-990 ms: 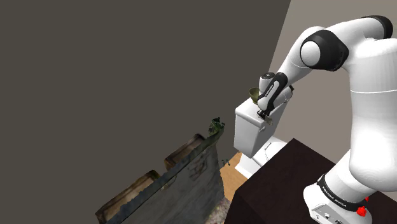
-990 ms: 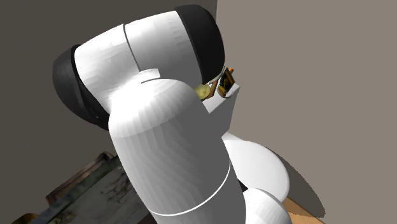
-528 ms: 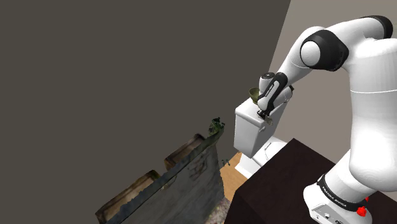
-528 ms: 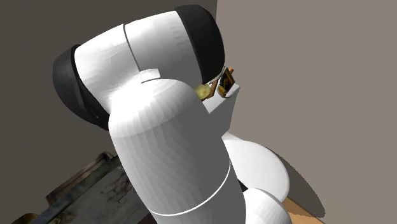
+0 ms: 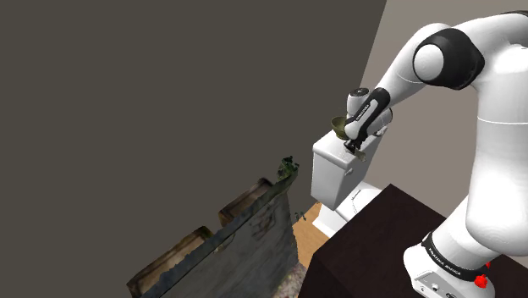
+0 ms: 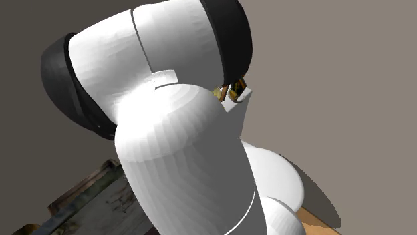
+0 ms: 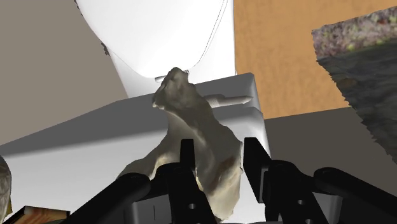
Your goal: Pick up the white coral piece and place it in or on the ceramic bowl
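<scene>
right at my claw i can see the two black fingers pressed on both sides of the coral piece. the claw is partly closed, just as wide as the coral, and it has hold of it. the coral looks pale and bumpy, more cream than white. it sticks out past the fingers, and i think that is because the grip is on its fat end.

the coral is up in the air, not lying on anything. under it is the flat white lid of the toilet tank. in the shoulder view the claw hangs just over the top of the tank.

just beside it, on the tank, is a small greenish bowl. i think that is where the coral must go. the bowl is close, so the claw only needs a little move across and then down. i would go slow, because the coral is long and could knock the bowl off.

past the tank i can see the round white toilet seat and some orange floor. furthest off is the plain grey wall.
</scene>
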Controlling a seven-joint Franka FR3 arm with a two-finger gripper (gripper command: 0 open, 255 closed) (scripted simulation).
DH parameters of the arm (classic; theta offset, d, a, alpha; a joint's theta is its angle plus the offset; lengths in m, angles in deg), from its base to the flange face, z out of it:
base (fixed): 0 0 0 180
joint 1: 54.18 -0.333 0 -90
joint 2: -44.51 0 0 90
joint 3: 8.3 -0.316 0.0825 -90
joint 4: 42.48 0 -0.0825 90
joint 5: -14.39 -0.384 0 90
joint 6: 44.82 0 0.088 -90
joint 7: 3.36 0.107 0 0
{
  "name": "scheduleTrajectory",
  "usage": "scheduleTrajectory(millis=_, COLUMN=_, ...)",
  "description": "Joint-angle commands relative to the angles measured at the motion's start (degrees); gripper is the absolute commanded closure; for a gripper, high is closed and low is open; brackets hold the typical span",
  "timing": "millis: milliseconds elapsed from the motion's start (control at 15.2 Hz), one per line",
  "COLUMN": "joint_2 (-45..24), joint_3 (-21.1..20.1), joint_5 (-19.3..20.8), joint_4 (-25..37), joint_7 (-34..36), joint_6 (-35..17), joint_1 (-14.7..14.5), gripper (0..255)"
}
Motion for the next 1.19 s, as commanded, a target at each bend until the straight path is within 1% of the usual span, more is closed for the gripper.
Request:
scheduleTrajectory(millis=0, joint_2=1.68, joint_3=0.55, joint_5=0.47, joint_4=-0.23, joint_7=-0.05, joint_6=1.4, joint_1=-0.54, gripper=255)
scheduleTrajectory(millis=1122, joint_2=14.18, joint_3=3.8, joint_5=4.59, joint_4=-0.03, joint_7=-0.34, joint_6=13.35, joint_1=-3.73, gripper=255)
